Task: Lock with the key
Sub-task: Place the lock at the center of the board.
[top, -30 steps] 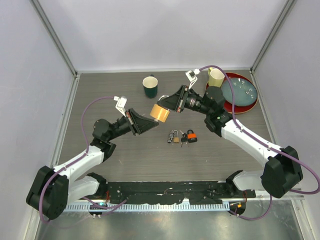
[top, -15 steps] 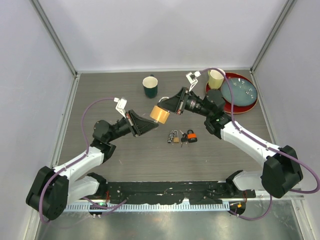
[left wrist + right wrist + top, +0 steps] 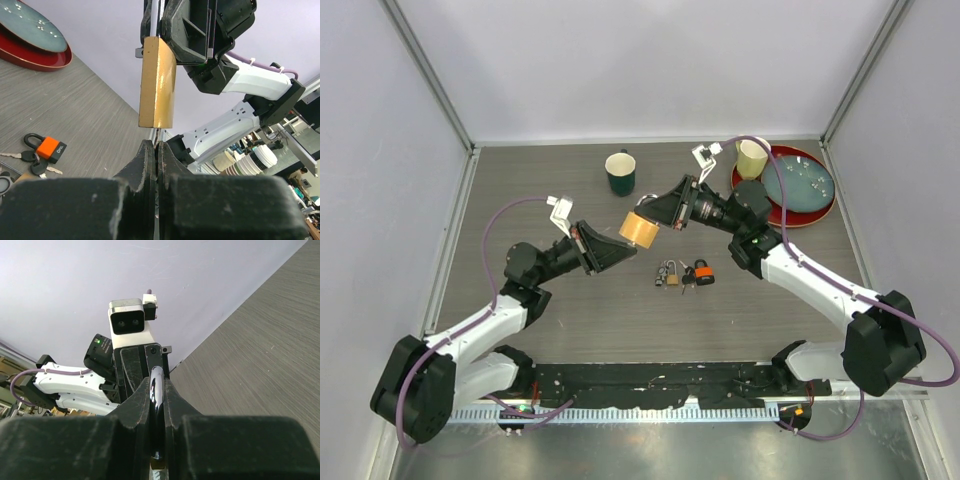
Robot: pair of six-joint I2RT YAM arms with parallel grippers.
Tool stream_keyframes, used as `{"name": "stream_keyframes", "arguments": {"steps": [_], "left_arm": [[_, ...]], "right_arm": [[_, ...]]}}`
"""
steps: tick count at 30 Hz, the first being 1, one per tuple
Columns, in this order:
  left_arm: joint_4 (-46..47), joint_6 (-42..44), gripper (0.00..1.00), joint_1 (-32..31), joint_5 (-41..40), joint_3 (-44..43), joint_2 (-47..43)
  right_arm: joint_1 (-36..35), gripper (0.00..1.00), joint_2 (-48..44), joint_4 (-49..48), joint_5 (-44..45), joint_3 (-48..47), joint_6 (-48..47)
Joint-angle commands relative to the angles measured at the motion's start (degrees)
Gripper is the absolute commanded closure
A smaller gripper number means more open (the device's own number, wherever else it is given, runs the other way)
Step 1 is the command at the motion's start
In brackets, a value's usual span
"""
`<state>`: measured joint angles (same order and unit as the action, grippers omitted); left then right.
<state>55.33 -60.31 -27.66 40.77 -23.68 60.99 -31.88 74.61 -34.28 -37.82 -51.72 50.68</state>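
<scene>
A big brass padlock (image 3: 639, 229) hangs in the air over the middle of the table. My right gripper (image 3: 656, 212) is shut on its chrome shackle (image 3: 157, 390), which stands between the fingers in the right wrist view. In the left wrist view the padlock's brass body (image 3: 157, 85) hangs straight above my left gripper (image 3: 157, 145). That gripper is shut on a thin key (image 3: 158, 134) whose blade reaches up into the bottom of the body. From above, the left gripper (image 3: 623, 243) meets the padlock from the lower left.
On the table below lie a small orange padlock (image 3: 703, 273) with keys and a small brass padlock (image 3: 667, 273). A dark green mug (image 3: 620, 172) stands at the back. A yellow cup (image 3: 752, 155) and a teal plate (image 3: 800, 182) on a red plate (image 3: 815, 216) are at the back right.
</scene>
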Motion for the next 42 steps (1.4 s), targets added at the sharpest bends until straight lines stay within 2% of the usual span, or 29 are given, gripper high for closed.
{"name": "stream_keyframes", "arguments": {"steps": [1,16,28,34,42], "left_arm": [[0.83,0.81,1.00,-0.20,3.78,1.97,-1.49],[-3.83,2.48,1.00,-0.20,3.08,3.11,-5.88],[-5.85,3.80,1.00,-0.20,2.91,2.24,-5.71],[-7.25,5.47,1.00,-0.20,2.82,1.54,-5.27],[-15.60,10.74,1.00,-0.20,2.29,0.39,-6.76]], "right_arm": [[1.29,0.99,-5.00,-13.00,2.84,-1.63,1.88],[2.00,0.99,-6.05,-11.77,1.79,-2.15,0.22],[2.17,0.99,-5.61,-10.19,1.52,-2.68,-0.84],[2.17,0.99,-5.09,-5.80,0.56,-3.56,-3.38],[2.61,0.99,-3.59,7.29,-1.02,-4.00,-11.20]]}}
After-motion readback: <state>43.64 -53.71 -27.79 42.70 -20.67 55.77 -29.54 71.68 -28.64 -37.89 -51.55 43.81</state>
